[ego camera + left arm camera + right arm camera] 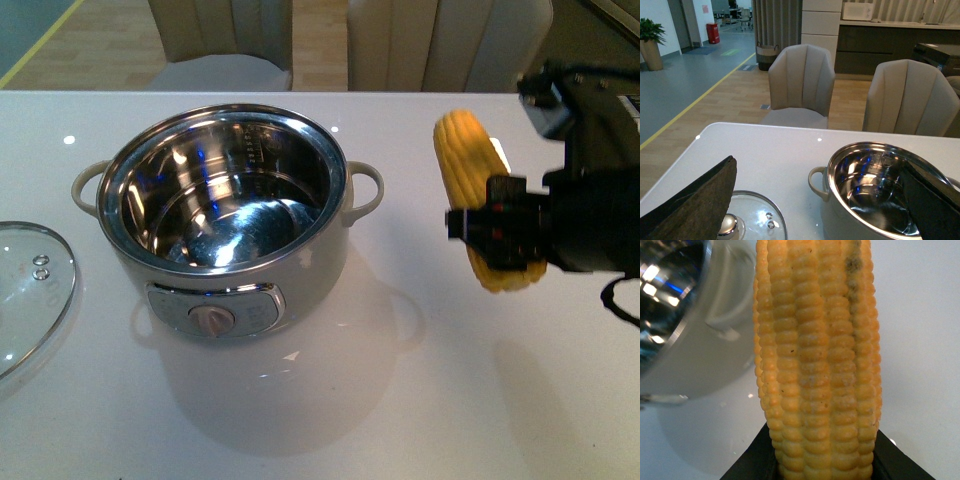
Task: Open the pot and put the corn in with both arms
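The white table [480, 400] carries the whole job, and the pot [312, 282] stands open on it, shiny inside and, as far as I can see, with nothing in it. The glass lid [30, 290] lies flat on the table to the pot's left, so opening looks done and the step in hand is getting the corn [462, 160] over the rim. The corn hangs in the air to the right of the pot, clear of it and near its right loop handle [365, 190]. It stands nearly upright, and the right gripper [497, 222] pinches it around the lower half. To do this well, I would carry the cob across high enough to clear the handle and the steel rim. Then I would bring it over the middle of the opening and lower it before letting go, since a drop could clang or bounce. The cob is about as long as the pot is deep, so tilting it should help it settle. The left gripper [815, 200] hovers with its fingers [695, 205] spread wide and nothing between them, pointing level toward the lid and the pot from the near side. It should keep clear of the opening. Counted: one table, two chairs [220, 40] behind it, one pot, one lid, one corn cob, two pot handles, one knob [210, 320].
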Controlling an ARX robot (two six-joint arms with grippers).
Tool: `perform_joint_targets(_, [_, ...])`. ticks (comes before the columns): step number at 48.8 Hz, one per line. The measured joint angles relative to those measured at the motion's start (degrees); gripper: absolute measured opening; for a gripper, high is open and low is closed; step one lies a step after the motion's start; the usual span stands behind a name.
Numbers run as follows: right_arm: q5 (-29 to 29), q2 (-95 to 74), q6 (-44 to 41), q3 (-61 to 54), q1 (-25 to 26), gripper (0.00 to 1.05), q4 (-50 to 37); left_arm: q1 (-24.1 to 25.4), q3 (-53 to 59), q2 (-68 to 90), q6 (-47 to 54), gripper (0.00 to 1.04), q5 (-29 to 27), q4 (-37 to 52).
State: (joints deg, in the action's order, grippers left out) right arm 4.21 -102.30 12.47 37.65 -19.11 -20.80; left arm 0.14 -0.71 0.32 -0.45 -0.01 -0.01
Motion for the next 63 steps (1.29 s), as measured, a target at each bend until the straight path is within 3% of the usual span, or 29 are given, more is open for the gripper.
perform_joint_targets(13, [1.2,4.4,6.9,9.4,-4.3,0.24,6.1,0.0,0.0,0.0,0.0,0.98,0.0,0.0])
perform_joint_targets(29, [-0.3,-3.3,12.7,22.5,-6.6,0.23,10.2,0.0,0.0,0.0,0.0,0.98,0.0,0.0])
perform_joint_targets(63, [-0.9,-17.6,17.8,38.8,-14.5,0.23,16.3,0.0,0.0,0.0,0.0,0.98,0.0,0.0])
